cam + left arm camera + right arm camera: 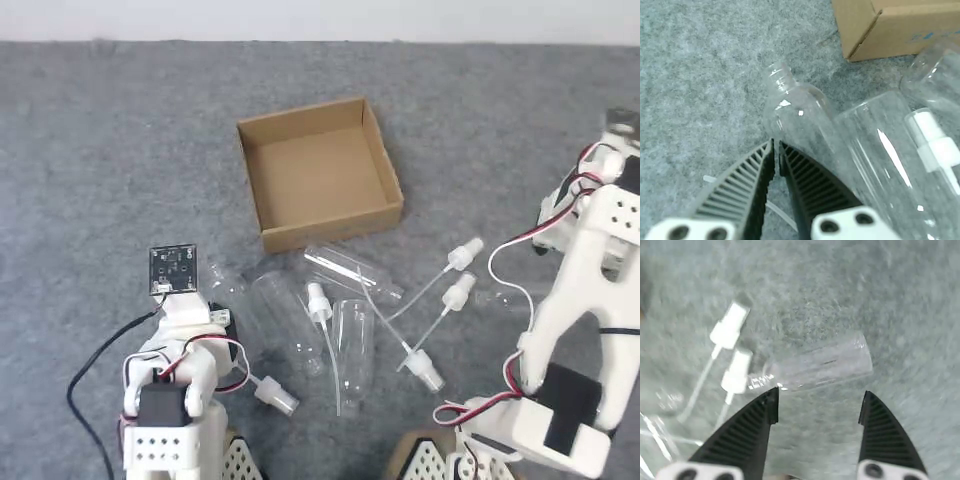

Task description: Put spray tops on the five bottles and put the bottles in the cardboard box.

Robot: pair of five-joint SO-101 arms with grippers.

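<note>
Bottles (pixel 352 345) lie uncapped below the cardboard box (pixel 330 222). Left fingers (pixel 740 190) closed beside one bottle (pixel 795 112); right fingers (pixel 747 425) spread over another bottle (pixel 825 365), probably lining up a grab.

— Where does the left arm (pixel 170 400) stand?

— At the near edge of the worktop (pixel 100 150), toward its left corner. It stretches away from that edge, with the wrist camera board (pixel 173 268) at its far end.

— And its gripper?

— The left gripper (pixel 776 149) points down at the worktop. Its ribbed grey fingers (pixel 745 185) are drawn together, a mere sliver between the tips and nothing clasped.

— The right arm?

— The right arm (pixel 580 290) rises from the near right corner and leans along the right edge, with red, white and black wires (pixel 510 245) looped beside it. The right gripper (pixel 820 392) hangs over the worktop with its black fingers partly open, holding nothing.
</note>
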